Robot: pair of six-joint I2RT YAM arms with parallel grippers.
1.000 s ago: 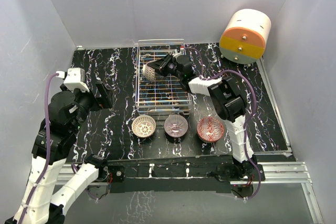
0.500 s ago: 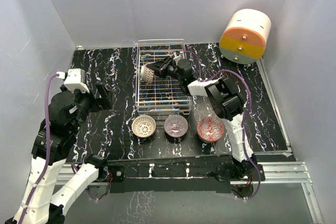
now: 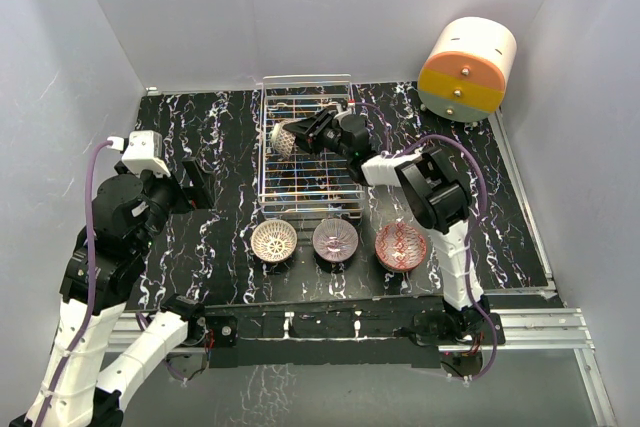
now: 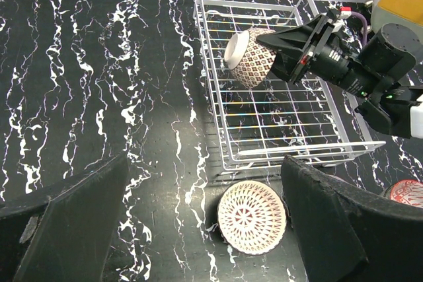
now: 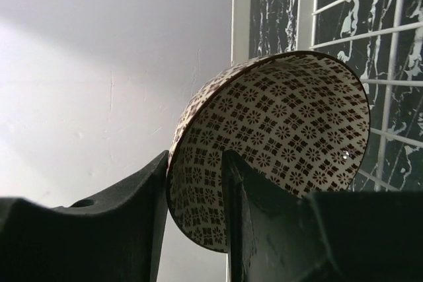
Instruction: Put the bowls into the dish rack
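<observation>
The right tool [image 5: 195,170] straddles the rim of a checked bowl [image 5: 284,117] tipped on edge in the dish rack's [image 4: 215,117] far-left part. Whether its slightly parted fingers clamp it is unclear.

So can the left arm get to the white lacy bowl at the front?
Probably yes. The white-lattice bowl sits upright on the table just in front of the dish rack, on the left arm's side. The left gripper is open, and nothing lies between it and the bowl.
</observation>
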